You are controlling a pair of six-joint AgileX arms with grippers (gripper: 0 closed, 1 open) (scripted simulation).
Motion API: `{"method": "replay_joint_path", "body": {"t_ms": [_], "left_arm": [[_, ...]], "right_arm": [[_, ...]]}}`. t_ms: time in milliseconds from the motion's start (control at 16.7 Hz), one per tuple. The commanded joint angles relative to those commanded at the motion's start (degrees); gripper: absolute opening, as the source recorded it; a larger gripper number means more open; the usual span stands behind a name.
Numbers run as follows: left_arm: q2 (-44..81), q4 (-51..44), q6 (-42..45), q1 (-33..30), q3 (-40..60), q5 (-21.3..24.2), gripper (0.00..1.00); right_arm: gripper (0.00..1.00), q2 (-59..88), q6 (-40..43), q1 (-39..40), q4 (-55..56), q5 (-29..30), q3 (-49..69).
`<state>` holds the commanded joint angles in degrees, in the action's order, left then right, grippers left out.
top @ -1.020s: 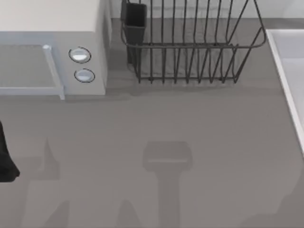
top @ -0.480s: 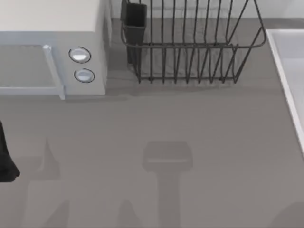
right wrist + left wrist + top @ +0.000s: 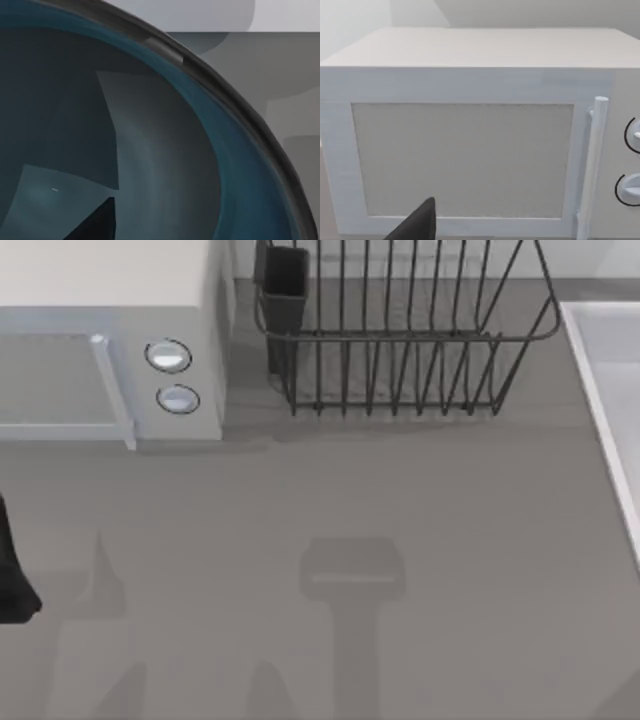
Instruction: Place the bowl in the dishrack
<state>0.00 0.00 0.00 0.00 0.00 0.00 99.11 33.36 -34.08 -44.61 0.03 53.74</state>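
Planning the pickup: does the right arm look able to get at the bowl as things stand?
Probably yes. In the right wrist view the bowl lies directly beneath the camera, its teal inside facing it, and a dark fingertip of the right end effector pokes in over it with nothing between.

No legible text, labels, brands, numbers or signs in any view. Microwave (image 3: 110, 340): front panel and its two knobs (image 3: 168, 356) are unmarked except for a black arc around each knob. Dishrack (image 3: 400, 340), bowl (image 3: 150, 150) interior and counter (image 3: 400, 540) carry no markings either.
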Motion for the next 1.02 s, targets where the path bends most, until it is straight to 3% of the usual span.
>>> {"method": "replay_joint_path", "body": {"t_ms": [780, 1020], "left_arm": [[0.0, 0.0, 0.0, 0.0, 0.0, 0.0, 1.00], [0.0, 0.0, 0.0, 0.0, 0.0, 0.0, 1.00]], "right_arm": [[0.02, 0.0, 0.0, 0.0, 0.0, 0.0, 0.0], [0.00, 0.0, 0.0, 0.0, 0.0, 0.0, 0.0]]}}
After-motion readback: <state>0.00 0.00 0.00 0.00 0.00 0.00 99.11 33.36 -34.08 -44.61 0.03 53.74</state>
